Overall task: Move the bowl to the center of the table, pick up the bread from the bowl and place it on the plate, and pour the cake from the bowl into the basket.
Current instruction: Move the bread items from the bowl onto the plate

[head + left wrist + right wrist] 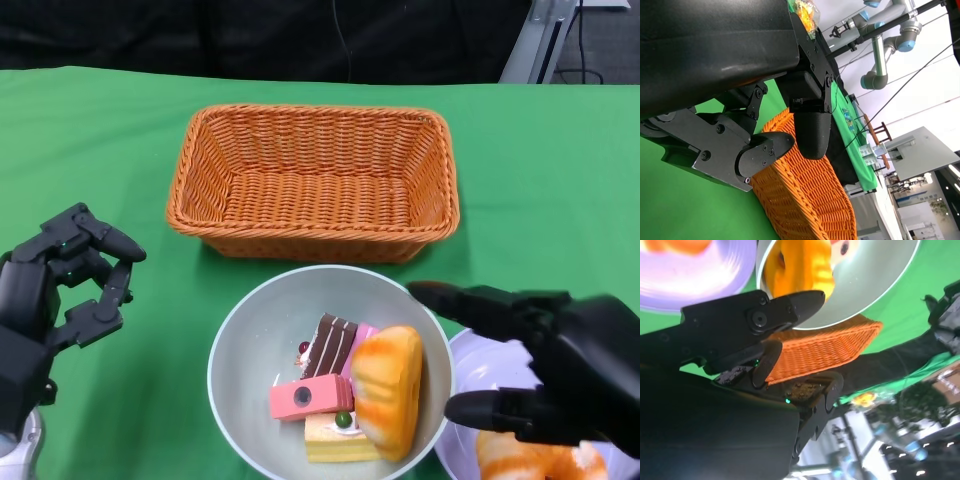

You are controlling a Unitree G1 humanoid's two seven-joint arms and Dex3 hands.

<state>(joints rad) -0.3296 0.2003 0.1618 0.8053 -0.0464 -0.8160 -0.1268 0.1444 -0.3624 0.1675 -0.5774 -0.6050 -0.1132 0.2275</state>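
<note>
A grey bowl (250,340) sits near the table's front middle, holding a golden bread roll (388,388) and three cake pieces (312,396). Behind it stands an orange wicker basket (315,180), empty. A light purple plate (480,375) at the front right carries another bread (535,458). My right hand (550,365) hovers over the plate beside the bowl's right rim, fingers spread, holding nothing. My left hand (60,290) is left of the bowl, apart from it, fingers nearly closed and empty. The right wrist view shows the bowl (875,285), the roll (797,267) and the basket (825,347).
Green cloth (100,150) covers the table. The left wrist view shows the basket (805,200) and, beyond the table, a robot arm (880,55) and furniture. The dark table edge runs behind the basket.
</note>
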